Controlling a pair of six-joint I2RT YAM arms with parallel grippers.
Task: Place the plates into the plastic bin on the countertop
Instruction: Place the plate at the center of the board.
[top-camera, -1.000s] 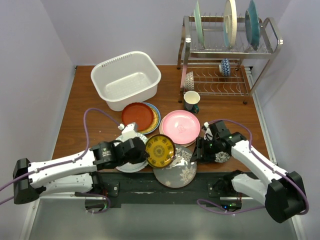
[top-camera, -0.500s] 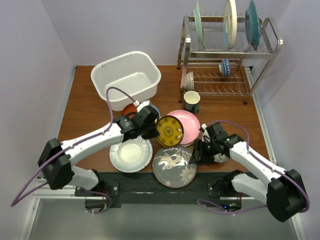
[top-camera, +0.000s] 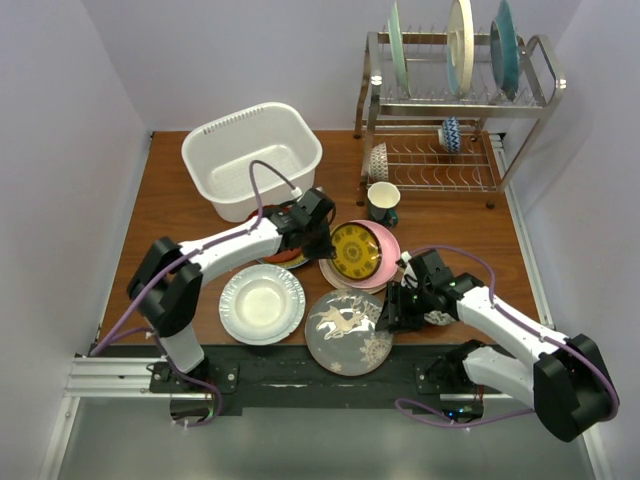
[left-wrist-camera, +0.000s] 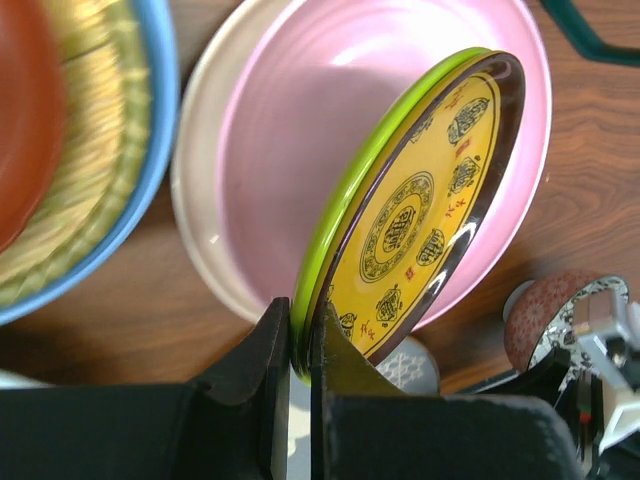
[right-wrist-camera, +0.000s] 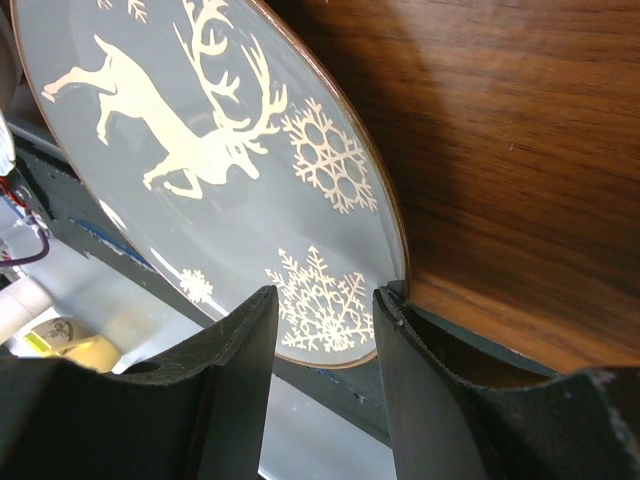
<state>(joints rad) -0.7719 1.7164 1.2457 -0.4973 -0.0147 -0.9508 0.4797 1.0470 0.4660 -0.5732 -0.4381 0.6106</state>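
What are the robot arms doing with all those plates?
They are moving plates around the table; the white bin looks empty so far. The left gripper is pinching the rim of a yellow patterned plate, holding it tilted above the pink plate. The right gripper has its jaws open on either side of the grey reindeer plate at the table's near edge, not yet clamped on it.

even, bright overhead light leaves only soft shadows on the wood surface. the pink plate shows pale glare; the right wrist view washes out at lower left.
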